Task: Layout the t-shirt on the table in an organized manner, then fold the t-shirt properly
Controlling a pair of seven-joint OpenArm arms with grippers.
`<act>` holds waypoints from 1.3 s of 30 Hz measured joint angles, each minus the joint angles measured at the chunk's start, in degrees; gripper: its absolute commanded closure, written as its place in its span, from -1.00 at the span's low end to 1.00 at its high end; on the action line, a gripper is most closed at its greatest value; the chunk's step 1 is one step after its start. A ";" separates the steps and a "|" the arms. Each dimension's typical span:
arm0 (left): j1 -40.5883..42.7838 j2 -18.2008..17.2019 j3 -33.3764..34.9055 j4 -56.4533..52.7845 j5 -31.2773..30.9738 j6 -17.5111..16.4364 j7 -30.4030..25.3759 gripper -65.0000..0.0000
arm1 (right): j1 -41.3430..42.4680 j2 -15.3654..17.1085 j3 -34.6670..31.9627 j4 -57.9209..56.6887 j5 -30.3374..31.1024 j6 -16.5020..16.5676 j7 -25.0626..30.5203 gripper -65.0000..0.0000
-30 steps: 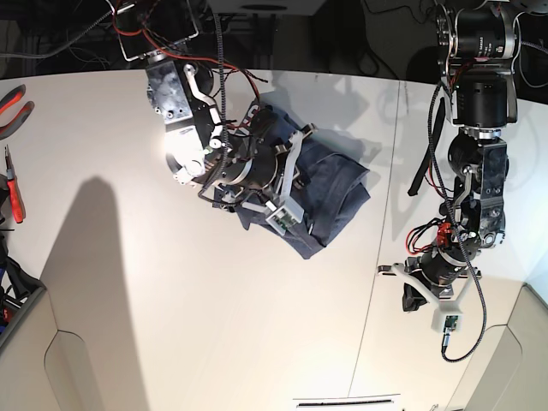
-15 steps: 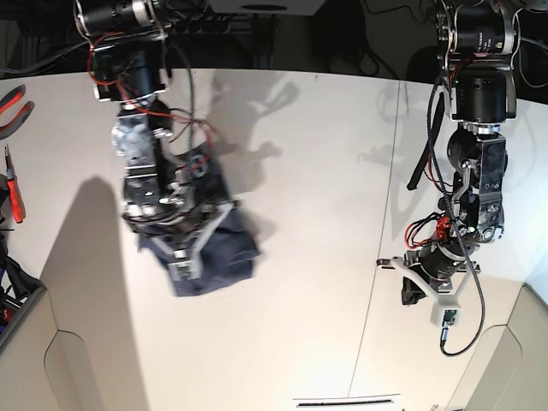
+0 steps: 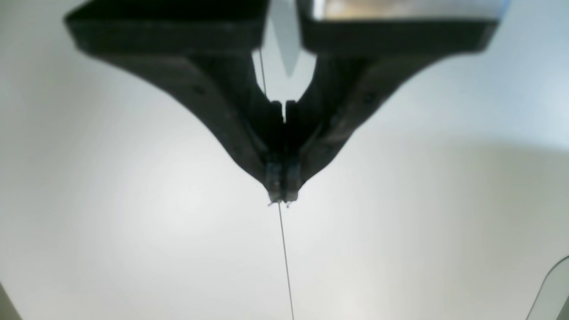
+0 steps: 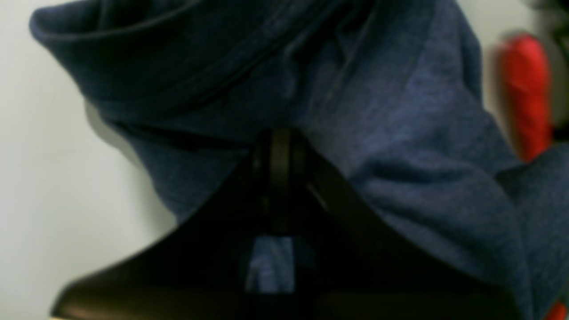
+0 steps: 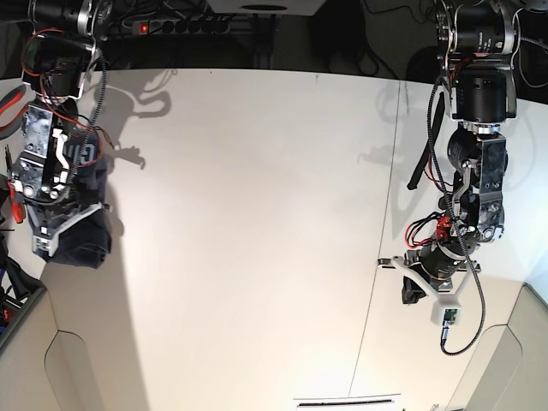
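Observation:
The navy-blue t-shirt (image 5: pixel 90 241) hangs as a crumpled bundle at the far left edge of the white table (image 5: pixel 257 214), with a bit of white lettering showing near its top. My right gripper (image 5: pixel 62 224) is shut on it. In the right wrist view the closed fingertips (image 4: pixel 278 146) pinch a fold of the bunched blue cloth (image 4: pixel 400 146). My left gripper (image 5: pixel 413 295) is near the table's right side, shut and holding nothing. In the left wrist view its tips (image 3: pixel 280 195) are pressed together just above the table's thin dark seam (image 3: pixel 284 258).
Red-handled pliers (image 5: pixel 13 103) and other red-handled tools (image 5: pixel 15 193) lie on the table's left end, beside the shirt; one red handle (image 4: pixel 524 89) shows blurred in the right wrist view. The seam (image 5: pixel 377 257) runs down the table's right part. Cables hang from both arms.
My right arm has swept the bundled t-shirt from the table's upper middle across to its far left edge. The left arm has stayed where it was, still shut.

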 measured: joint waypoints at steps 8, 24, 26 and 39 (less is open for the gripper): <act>0.00 0.00 0.00 0.00 0.02 0.00 -0.02 1.00 | -0.90 0.57 1.01 3.98 7.72 3.41 -0.28 1.00; 2.54 -0.66 -0.02 0.00 0.52 0.00 0.44 1.00 | -14.19 -0.52 0.92 42.38 11.85 9.07 -10.03 1.00; 3.23 -0.63 -0.46 0.11 -0.22 0.00 2.56 1.00 | -18.80 -0.42 0.90 45.79 11.91 10.19 -10.03 1.00; 26.86 -1.36 -27.02 23.54 -32.83 -18.36 29.46 1.00 | -38.88 -0.02 0.85 60.08 9.16 10.78 -9.99 1.00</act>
